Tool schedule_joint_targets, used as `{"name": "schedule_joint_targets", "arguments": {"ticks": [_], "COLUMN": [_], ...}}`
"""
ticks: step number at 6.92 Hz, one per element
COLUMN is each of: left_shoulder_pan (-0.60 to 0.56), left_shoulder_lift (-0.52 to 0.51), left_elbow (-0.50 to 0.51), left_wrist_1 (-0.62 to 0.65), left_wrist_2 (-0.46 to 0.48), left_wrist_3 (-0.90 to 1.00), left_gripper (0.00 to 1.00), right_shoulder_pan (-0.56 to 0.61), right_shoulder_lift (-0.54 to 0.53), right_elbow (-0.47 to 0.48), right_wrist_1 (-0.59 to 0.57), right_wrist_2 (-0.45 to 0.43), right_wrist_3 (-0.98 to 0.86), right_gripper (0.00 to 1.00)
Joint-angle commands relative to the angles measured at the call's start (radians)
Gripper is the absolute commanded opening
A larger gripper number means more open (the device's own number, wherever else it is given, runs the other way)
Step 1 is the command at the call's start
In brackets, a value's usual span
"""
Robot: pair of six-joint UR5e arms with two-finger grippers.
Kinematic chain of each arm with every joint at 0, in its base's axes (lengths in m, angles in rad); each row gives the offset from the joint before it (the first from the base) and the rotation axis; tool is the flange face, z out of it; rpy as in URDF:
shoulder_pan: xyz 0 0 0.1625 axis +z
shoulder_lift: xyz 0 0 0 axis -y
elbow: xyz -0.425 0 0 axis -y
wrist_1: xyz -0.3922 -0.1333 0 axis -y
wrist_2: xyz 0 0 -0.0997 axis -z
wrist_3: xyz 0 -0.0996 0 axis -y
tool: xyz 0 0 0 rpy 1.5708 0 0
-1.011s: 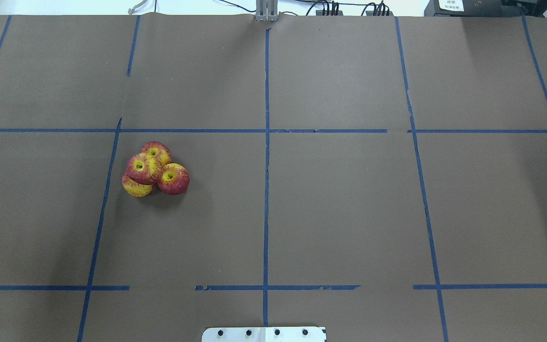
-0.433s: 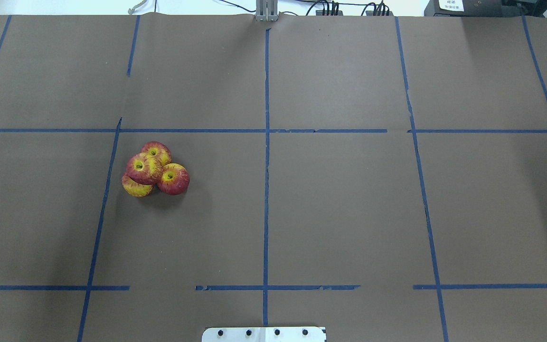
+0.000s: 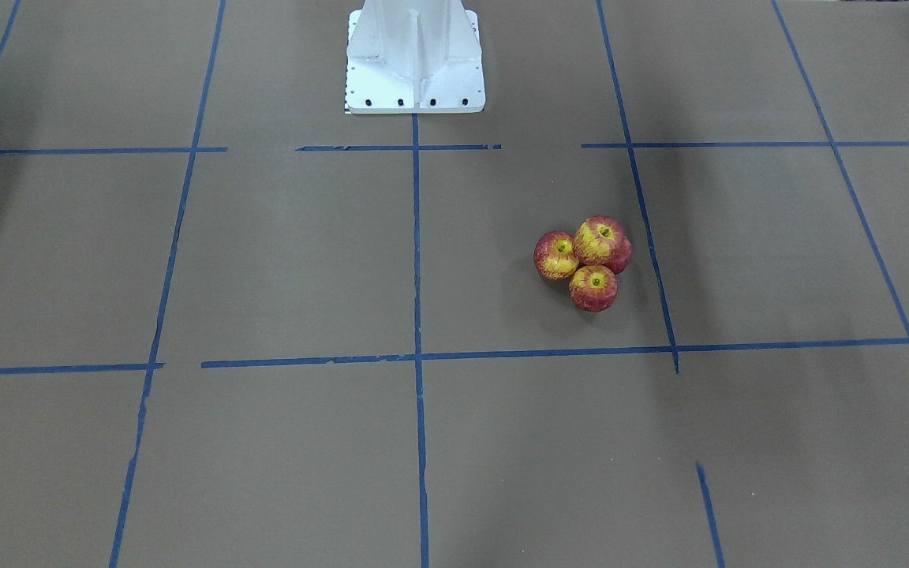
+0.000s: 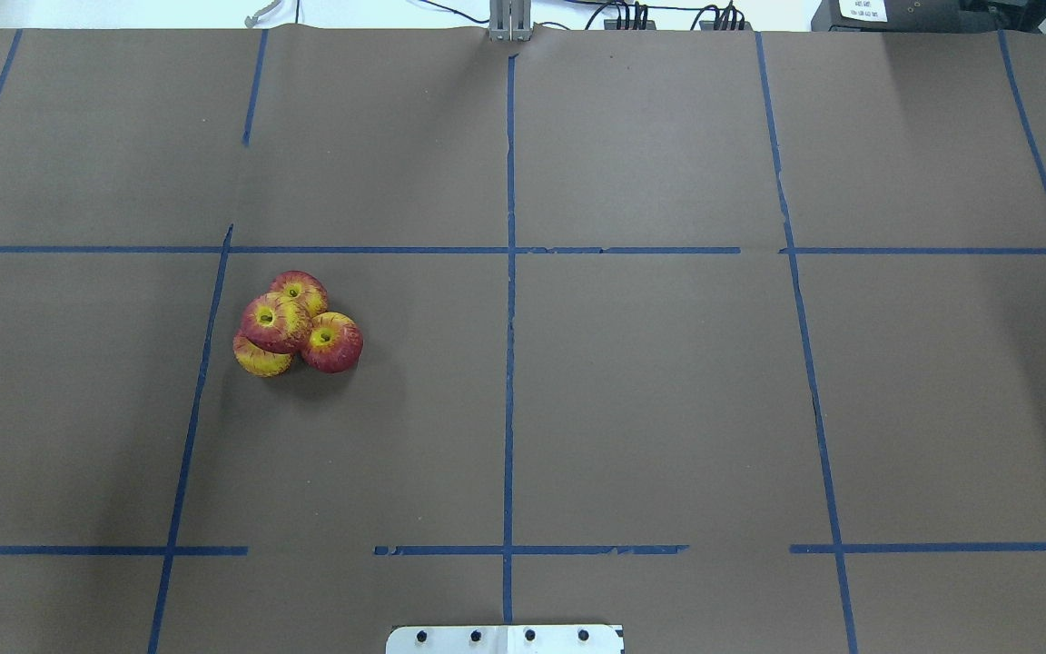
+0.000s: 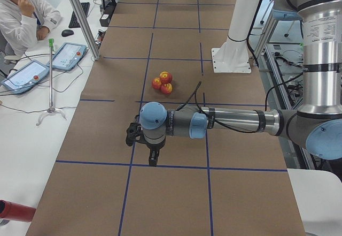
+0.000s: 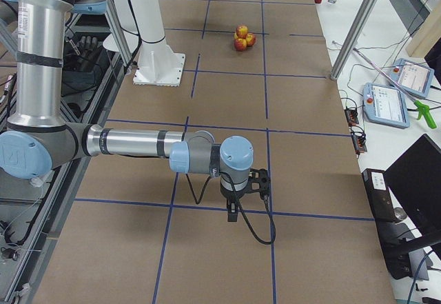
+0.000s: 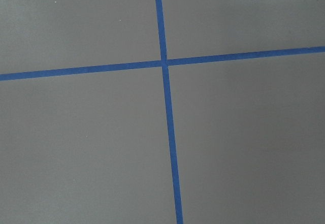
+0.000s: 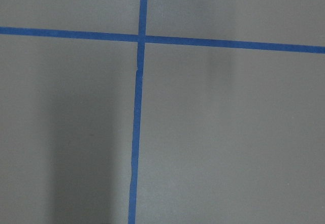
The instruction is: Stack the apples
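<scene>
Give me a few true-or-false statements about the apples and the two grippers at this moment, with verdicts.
1. The four apples touch in one cluster. True.
2. The top apple sits raised on the others. True.
3. The cluster lies on the robot's right half of the table. False: it lies on the left half.
4. The left gripper grips an apple. False: it hangs over bare table, well apart from the cluster of four.
5. The right gripper is over bare table, away from the apples. True.
</scene>
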Motion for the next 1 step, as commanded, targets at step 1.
{"name": "schedule_joint_targets", "arguments": {"ticks": [1], "left_shoulder_pan": [0.000], "left_shoulder_lift": [-0.002], "left_elbow": [0.000], "left_wrist_1": [-0.001], "left_wrist_2": [0.000], "left_wrist_3": [0.000], "left_gripper": [1.00], "right_shoulder_pan": [0.000], "right_shoulder_lift": [0.000], "right_elbow": [0.000], "right_wrist_1": [0.000], "right_wrist_2": [0.000], "right_wrist_3": [0.000], "right_gripper": [1.00]}}
